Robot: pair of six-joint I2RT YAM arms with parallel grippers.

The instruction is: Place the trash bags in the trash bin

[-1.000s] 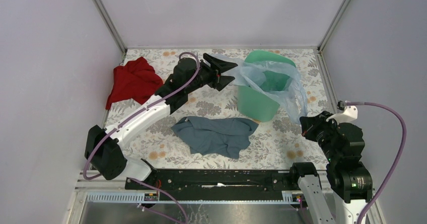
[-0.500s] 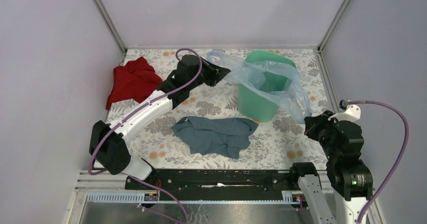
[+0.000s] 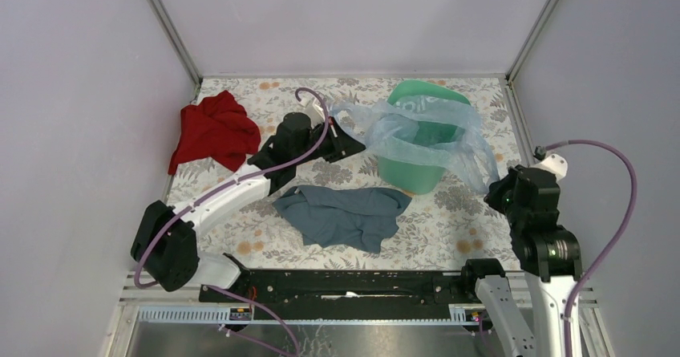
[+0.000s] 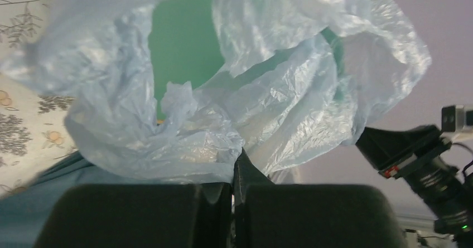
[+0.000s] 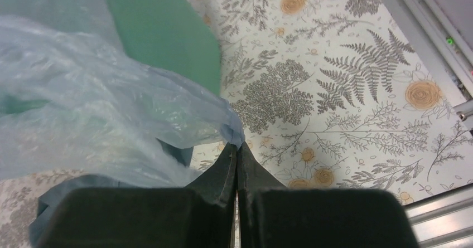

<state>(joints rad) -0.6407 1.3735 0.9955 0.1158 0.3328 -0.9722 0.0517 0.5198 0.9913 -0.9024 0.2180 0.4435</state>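
The pale-blue trash bag is stretched across the top of the mint-green trash bin, sagging into its mouth. My left gripper is shut on the bag's left edge, just left of the bin. My right gripper is shut on the bag's right corner, near the bin's right side. In the left wrist view the crinkly bag bunches over my shut left gripper, with the bin behind. In the right wrist view a corner of the bag is pinched in my right gripper, beside the bin.
A red cloth lies at the back left of the floral table. A grey-blue cloth lies in front of the bin, between the arms. Walls close in the left, back and right sides.
My left gripper shut on the bag's left edge and drew it toward the near side. The bag now spreads wider over the bin. The right arm shifted slightly, still holding its corner.
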